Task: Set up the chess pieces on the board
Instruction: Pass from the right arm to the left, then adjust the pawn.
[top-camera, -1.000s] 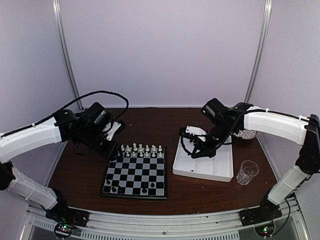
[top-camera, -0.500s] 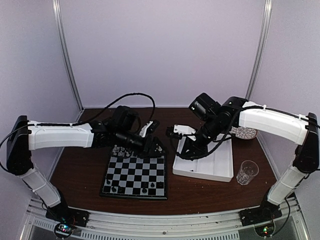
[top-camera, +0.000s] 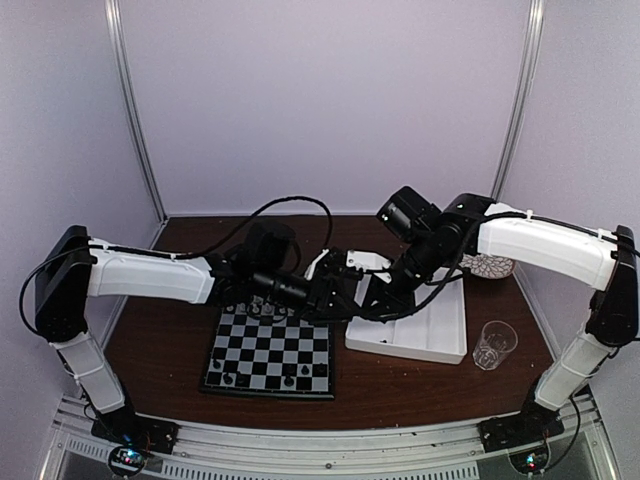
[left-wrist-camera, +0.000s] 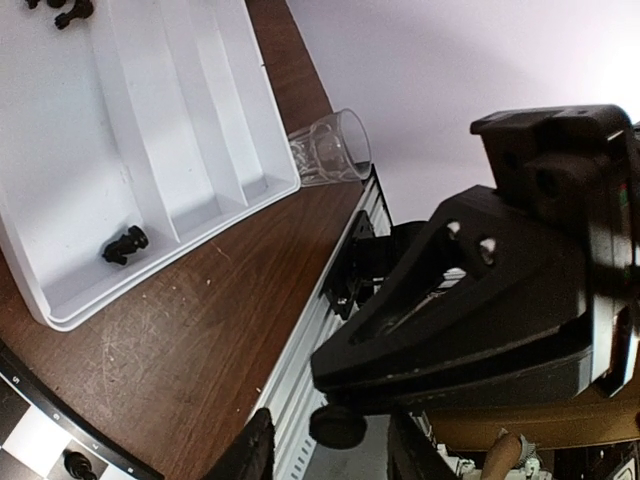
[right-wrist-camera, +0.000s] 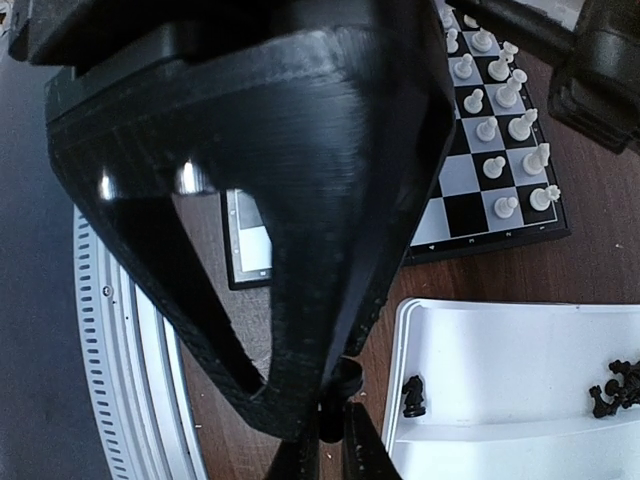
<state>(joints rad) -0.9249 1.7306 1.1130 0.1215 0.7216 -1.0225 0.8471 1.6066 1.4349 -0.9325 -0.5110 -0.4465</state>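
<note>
Shifted a little to the right since half a second ago, the left arm (top-camera: 150, 275) still hangs over the far rows of the board. It now stretches past the board's right edge to the left rim of the tray. The right arm (top-camera: 540, 240) has hardly shifted in that time and bends down over the same near-left part of the tray, so the two arms now meet almost wrist to wrist.

The board (top-camera: 270, 355) lies flat on the table (top-camera: 160, 340), just left of the white tray (top-camera: 440, 345). The two are close but apart, with a strip of bare wood between them.

The left gripper (top-camera: 338, 290) hangs at the tray's left rim. Its wrist view shows the fingers spread, with a black piece, held by the right gripper, between them. The right gripper (top-camera: 385, 302) sits just beside it, fingers pressed almost together with only a sliver of gap. They pinch the black piece, though the tips run off the bottom of its own view.

Where they show, the white pieces (right-wrist-camera: 497, 128) stand in two rows along the board's far side. Only a few dark men stand on the near rows. More black pieces (right-wrist-camera: 610, 385) lie heaped in the tray, and a lone black piece (left-wrist-camera: 125, 243) lies on its side near a corner.

So the white side looks set and the black side mostly undone. The left arm's reach reads as going for a black man — both grippers crowd one corner of the tray, and the right one is handing that man to the left.
</note>
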